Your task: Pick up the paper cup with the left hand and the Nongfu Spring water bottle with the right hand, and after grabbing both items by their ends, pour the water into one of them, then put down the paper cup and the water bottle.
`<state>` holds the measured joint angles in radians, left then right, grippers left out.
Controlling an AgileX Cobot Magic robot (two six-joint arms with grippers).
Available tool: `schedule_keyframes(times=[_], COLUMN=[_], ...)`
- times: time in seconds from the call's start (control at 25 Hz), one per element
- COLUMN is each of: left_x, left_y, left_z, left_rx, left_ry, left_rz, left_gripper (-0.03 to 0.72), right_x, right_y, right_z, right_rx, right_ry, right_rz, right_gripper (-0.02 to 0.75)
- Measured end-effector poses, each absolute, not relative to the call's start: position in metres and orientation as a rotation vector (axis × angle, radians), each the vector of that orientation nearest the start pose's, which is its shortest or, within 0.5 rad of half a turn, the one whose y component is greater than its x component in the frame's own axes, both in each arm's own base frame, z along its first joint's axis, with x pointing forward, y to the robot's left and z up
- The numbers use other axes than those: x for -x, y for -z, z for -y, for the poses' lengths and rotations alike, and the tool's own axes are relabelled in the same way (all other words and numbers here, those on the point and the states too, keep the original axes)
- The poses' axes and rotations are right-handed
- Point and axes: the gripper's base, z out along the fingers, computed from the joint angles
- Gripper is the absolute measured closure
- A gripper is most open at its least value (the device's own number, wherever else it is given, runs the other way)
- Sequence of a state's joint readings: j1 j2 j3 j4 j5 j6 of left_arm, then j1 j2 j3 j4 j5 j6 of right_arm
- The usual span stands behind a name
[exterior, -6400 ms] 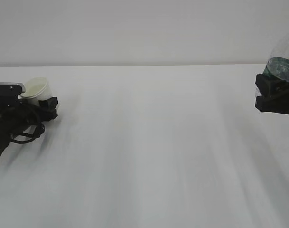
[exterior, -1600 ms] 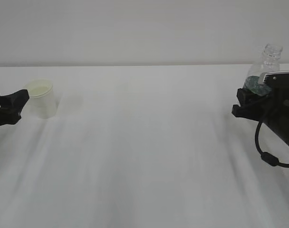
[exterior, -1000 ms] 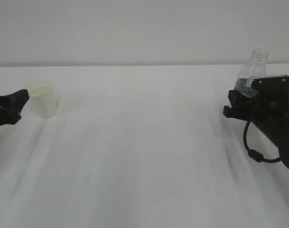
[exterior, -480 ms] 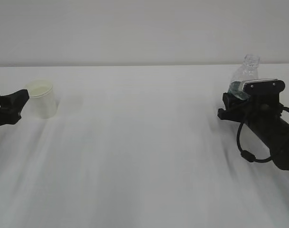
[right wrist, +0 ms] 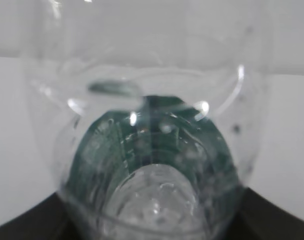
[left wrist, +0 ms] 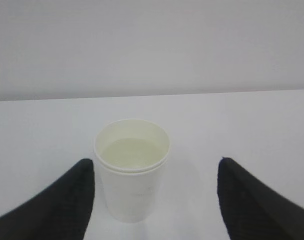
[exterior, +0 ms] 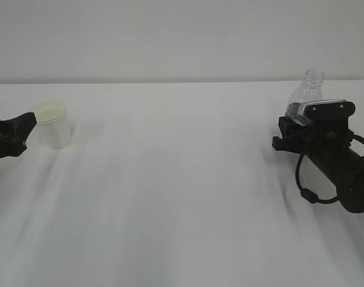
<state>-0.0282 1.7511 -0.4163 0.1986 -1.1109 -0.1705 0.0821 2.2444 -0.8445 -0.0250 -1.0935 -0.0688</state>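
The paper cup (exterior: 51,124) stands upright on the white table at the left. In the left wrist view the cup (left wrist: 132,170) is slightly left of centre between the black fingers (left wrist: 67,200), touching neither, with a pale flat surface inside that may be water. My left gripper (exterior: 14,128) is open just left of the cup. My right gripper (exterior: 289,128) is shut on the lower body of the Nongfu Spring water bottle (exterior: 304,95), which stands nearly upright with its open neck up. The bottle (right wrist: 152,150) fills the right wrist view, with its green label and droplets showing. Its base is hidden.
The white tabletop (exterior: 170,179) runs between the two arms, with a plain pale wall behind. A black cable (exterior: 304,179) loops under the right arm. No other objects show.
My right arm has carried the bottle leftward and down, closer to the table, bringing it more upright. The left gripper has moved up and away from the cup.
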Motion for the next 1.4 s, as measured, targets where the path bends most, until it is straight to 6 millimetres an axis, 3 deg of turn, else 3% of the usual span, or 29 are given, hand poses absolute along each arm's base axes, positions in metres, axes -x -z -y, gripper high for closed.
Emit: schedule_keyframes(times=[0.28,0.92,1.4], left_x=[-0.2772,-0.2773,-0.2773], left_y=[-0.1501,-0.1508,-0.1512], left_z=[0.0239,0.0240,0.0240], left_rx=[-0.086,-0.086,-0.086], left_ry=[0.234,0.235,0.235], left_rz=[-1.716,-1.708,-1.705], left_gripper=[0.149,0.162,0.165], right_x=[-0.3789,-0.3789,-0.3789], right_y=[-0.0630,-0.0648,-0.0647], right_z=[-0.0339,-0.0371,-0.0371], right_rx=[0.170,0.207,0.207], right_ry=[-0.026,-0.044,-0.044], right_rz=[-1.774,-1.750,-1.751], right_gripper=[0.318,0.174,0.162])
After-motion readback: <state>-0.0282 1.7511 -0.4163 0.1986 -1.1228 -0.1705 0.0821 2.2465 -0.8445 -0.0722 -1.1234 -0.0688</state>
